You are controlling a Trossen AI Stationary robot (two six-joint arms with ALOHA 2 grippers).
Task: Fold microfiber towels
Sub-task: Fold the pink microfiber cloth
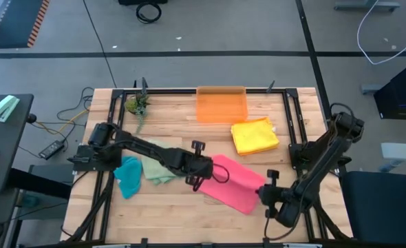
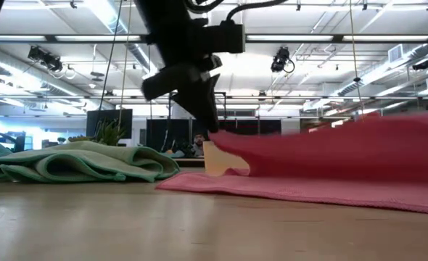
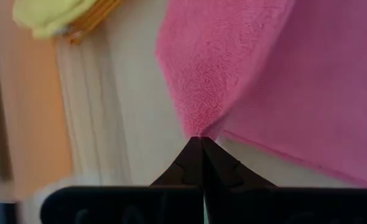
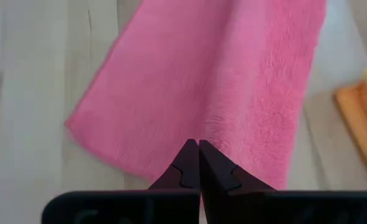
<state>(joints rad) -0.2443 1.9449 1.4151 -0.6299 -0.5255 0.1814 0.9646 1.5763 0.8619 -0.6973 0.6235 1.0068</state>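
A pink towel (image 1: 230, 182) lies at the table's middle front, partly doubled over. My left gripper (image 1: 197, 180) is shut on its left corner; in the low view it (image 2: 210, 134) holds that corner a little above the wood. My right gripper (image 1: 263, 193) is shut at the towel's right end, which also shows in the right wrist view (image 4: 199, 146). A sage green towel (image 1: 158, 169) and a teal towel (image 1: 127, 176) lie crumpled on the left. A yellow towel (image 1: 254, 136) rests folded on an orange one at the back right. My left gripper pinches the pink towel's left corner (image 3: 199, 127) between its two fingertips, coming from the table's left and slanting down. The corner is lifted and the cloth runs away from the fingers as a raised fold, while a lower layer (image 2: 286, 190) lies on the table. My right gripper pinches the pink towel's right edge (image 4: 202, 134) between its two fingertips, coming from the table's right front. One layer or several, I cannot tell. The cloth beyond the fingers spreads over the wood.
A translucent orange bin (image 1: 221, 105) stands at the table's far middle. A small green plant (image 1: 137, 105) sits at the far left corner. Bare wood shows along the near edge (image 1: 168, 220) in front of the towels.
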